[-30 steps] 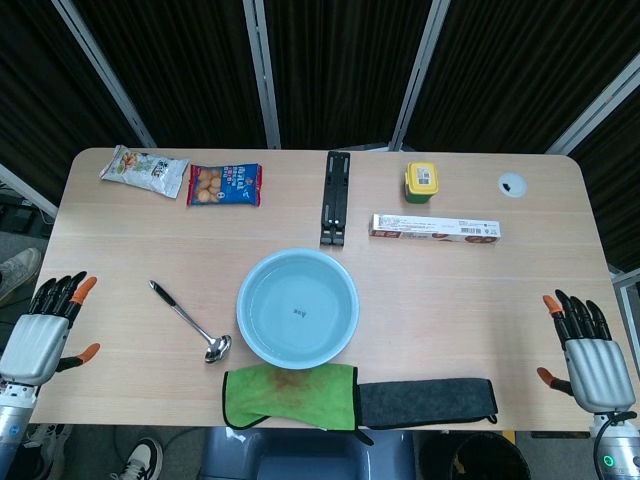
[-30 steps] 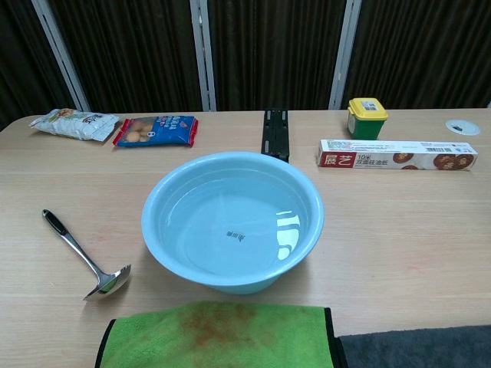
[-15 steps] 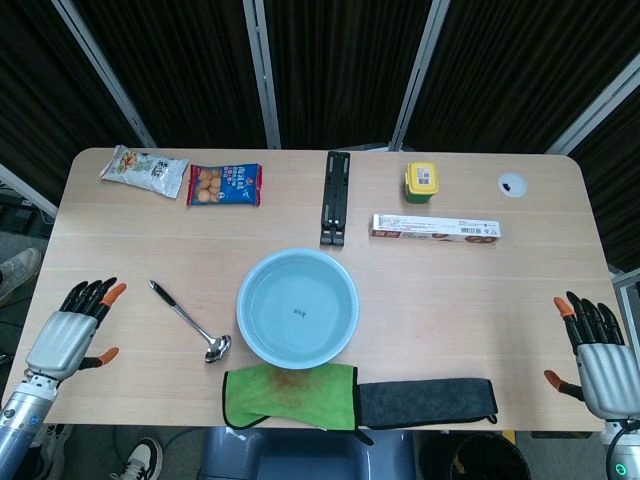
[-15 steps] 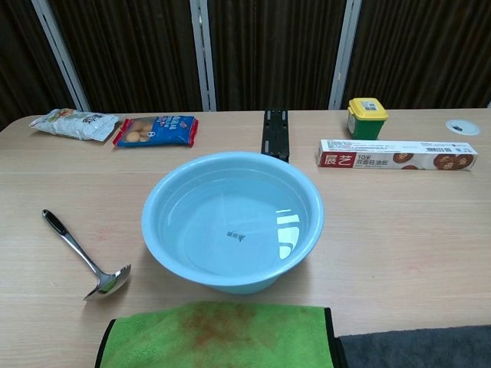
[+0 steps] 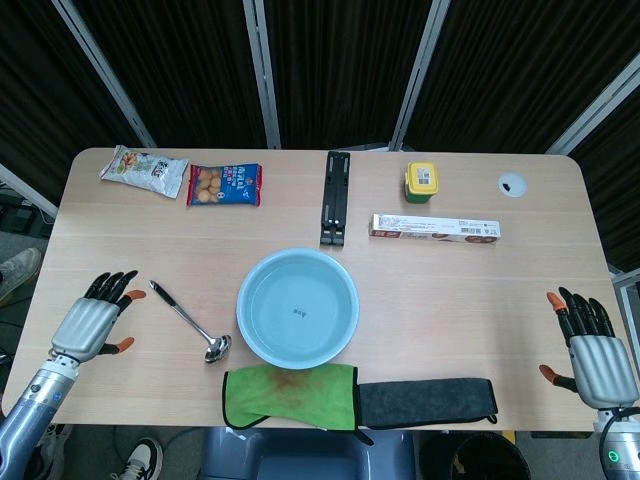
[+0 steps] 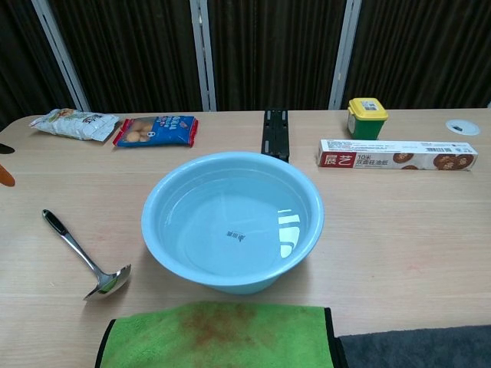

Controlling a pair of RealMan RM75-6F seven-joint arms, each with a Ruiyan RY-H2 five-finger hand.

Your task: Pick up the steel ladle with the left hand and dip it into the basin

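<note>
The steel ladle lies flat on the table, black handle end toward the far left, bowl near the basin's left side. The light blue basin holds clear water and stands at the table's middle front. My left hand hovers open over the table's left front, fingers spread, a short way left of the ladle's handle; only its fingertips show at the chest view's left edge. My right hand is open above the table's right edge, toward the front.
A green cloth and a dark grey cloth lie along the front edge. At the back sit two snack packs, a black stand, a yellow-lidded tub and a long box.
My left hand has moved right and inward over the table toward the ladle's handle, its fingertips now entering the chest view. The right hand shifted slightly. Ladle and basin are unmoved.
</note>
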